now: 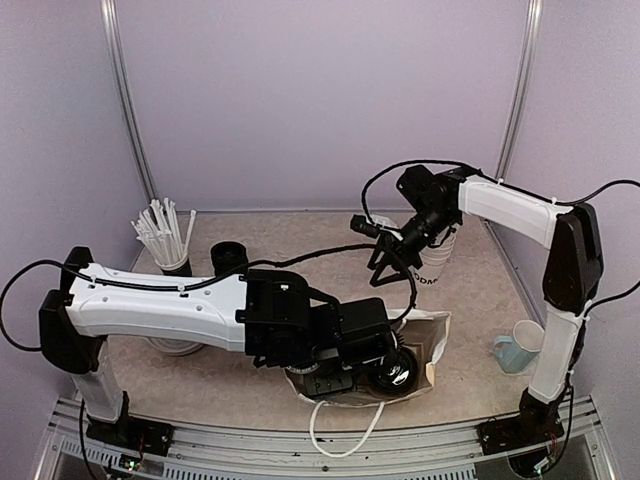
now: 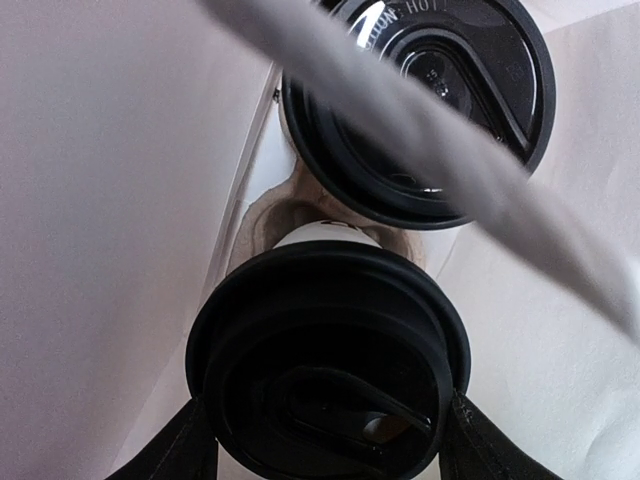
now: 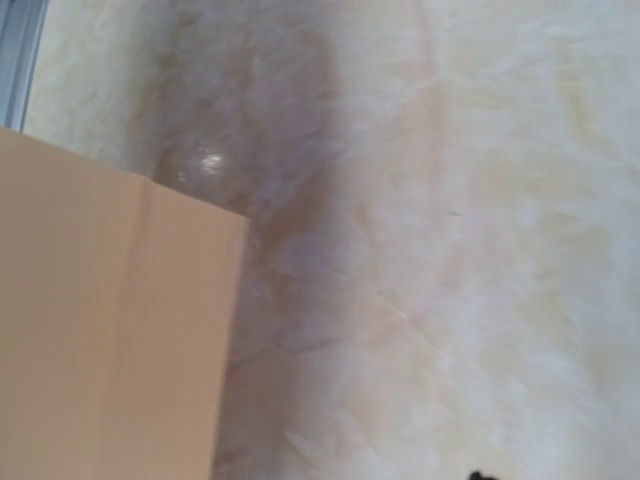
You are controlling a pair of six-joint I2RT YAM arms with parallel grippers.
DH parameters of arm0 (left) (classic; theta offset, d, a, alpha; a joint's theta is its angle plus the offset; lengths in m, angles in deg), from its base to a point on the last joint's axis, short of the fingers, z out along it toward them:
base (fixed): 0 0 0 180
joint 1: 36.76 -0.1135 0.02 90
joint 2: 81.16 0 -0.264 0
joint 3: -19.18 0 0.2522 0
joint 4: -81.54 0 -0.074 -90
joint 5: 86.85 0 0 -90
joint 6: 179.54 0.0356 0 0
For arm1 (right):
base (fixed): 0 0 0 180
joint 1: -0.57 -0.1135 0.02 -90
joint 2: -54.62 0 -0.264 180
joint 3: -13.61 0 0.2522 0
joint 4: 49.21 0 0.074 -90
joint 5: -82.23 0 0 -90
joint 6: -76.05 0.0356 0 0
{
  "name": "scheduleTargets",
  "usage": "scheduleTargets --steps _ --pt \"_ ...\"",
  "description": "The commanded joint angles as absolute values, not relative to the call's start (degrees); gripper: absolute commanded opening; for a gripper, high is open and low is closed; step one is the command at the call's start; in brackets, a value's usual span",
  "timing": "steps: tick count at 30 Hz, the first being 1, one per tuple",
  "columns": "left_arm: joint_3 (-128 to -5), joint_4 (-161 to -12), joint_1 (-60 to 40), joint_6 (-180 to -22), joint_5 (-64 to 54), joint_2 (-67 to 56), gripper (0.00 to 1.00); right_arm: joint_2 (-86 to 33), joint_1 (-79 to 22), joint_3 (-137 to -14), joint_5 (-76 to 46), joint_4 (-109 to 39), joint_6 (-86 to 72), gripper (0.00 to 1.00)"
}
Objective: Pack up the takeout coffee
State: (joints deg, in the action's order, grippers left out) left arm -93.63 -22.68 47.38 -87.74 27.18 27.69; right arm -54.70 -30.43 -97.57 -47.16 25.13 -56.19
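Observation:
Two takeout coffee cups with black lids stand inside the paper bag. In the left wrist view the near cup's lid sits between my left gripper's fingers, which press on both its sides. The other cup's lid is just beyond it, crossed by the bag's handle strip. From above, one black lid shows in the bag's mouth under my left gripper. My right gripper hangs above the bag's far edge, fingers spread, holding nothing.
A stack of lidless white cups stands behind the right gripper. A light blue mug is at the right. At the back left are a cup of straws and a stack of black lids. A tan panel fills the right wrist view's left.

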Motion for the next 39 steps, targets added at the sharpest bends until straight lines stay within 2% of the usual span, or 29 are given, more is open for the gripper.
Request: scheduleTargets --steps 1,20,25,34,39 --pt "-95.95 -16.96 46.63 -91.86 19.54 30.30 0.48 -51.48 -28.70 -95.47 -47.93 26.31 -56.93 0.62" --pt "-100.81 -14.32 38.18 -94.24 7.50 37.25 0.48 -46.37 -26.54 -88.99 -51.49 26.15 -58.10 0.62" --pt "-102.97 -13.93 36.81 -95.60 8.13 37.71 0.51 -45.99 -26.07 -88.16 -52.20 26.25 -58.46 0.62" --pt "-108.95 -13.31 39.00 -95.69 14.87 34.91 0.71 -44.79 -25.80 -87.97 -51.97 26.61 -58.04 0.62" --pt "-110.84 -13.09 39.61 -96.21 17.35 33.82 0.76 -44.53 -25.80 -87.35 -52.04 26.22 -57.29 0.62"
